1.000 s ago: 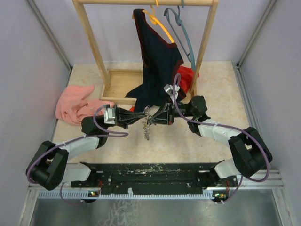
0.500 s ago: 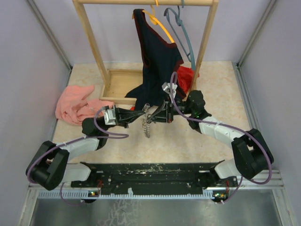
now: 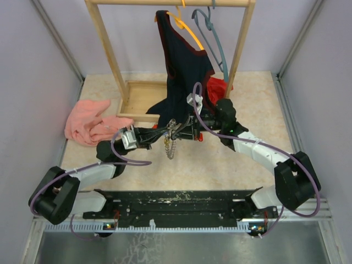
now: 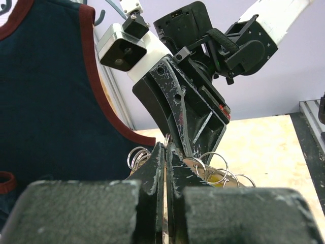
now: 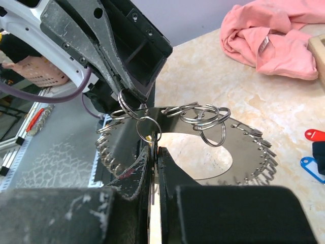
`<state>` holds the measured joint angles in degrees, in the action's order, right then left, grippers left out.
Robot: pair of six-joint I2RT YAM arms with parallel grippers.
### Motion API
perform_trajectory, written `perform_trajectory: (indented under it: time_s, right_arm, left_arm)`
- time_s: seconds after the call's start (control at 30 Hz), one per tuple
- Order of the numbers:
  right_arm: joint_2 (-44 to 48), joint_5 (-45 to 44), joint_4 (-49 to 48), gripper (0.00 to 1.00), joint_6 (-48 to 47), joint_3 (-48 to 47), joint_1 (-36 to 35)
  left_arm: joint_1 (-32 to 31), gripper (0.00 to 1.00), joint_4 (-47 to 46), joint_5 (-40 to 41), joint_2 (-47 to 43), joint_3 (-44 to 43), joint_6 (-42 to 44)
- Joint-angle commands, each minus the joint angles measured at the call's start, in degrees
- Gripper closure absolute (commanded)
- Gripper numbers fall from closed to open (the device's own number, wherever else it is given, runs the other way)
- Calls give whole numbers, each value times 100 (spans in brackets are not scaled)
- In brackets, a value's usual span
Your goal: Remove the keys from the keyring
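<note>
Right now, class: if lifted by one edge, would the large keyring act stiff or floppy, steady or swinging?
Probably stiff: the keyring is a flat metal band with no sag. Its split rings hang loose, so they would likely slide and swing.

Bright, even light; blurred near foregrounds.

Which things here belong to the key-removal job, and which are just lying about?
Job: keyring, split rings on it, red key tag, blue key tag, left gripper, right gripper.
Lying about: pink cloth, wooden rack, dark garment.
</note>
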<state>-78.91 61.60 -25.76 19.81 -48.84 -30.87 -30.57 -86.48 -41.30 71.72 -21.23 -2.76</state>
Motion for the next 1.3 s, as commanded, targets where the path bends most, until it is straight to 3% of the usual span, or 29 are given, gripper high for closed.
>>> perform_trajectory:
  time_s: [0.0,0.37,1.27]
  right_arm:
    - [209,-188,541,100,-542,-363,-40]
    - [314,-526,1639,100,-1337,-765,-37]
    - [307,-368,1425,100,-987,-761,-35]
  left_arm:
    - [-112,100,-457,448,-258,-45,349]
    - [-289,100,645,1077,-622,-36,788]
    - [-720,100,1913,2292,-871,-174,1727]
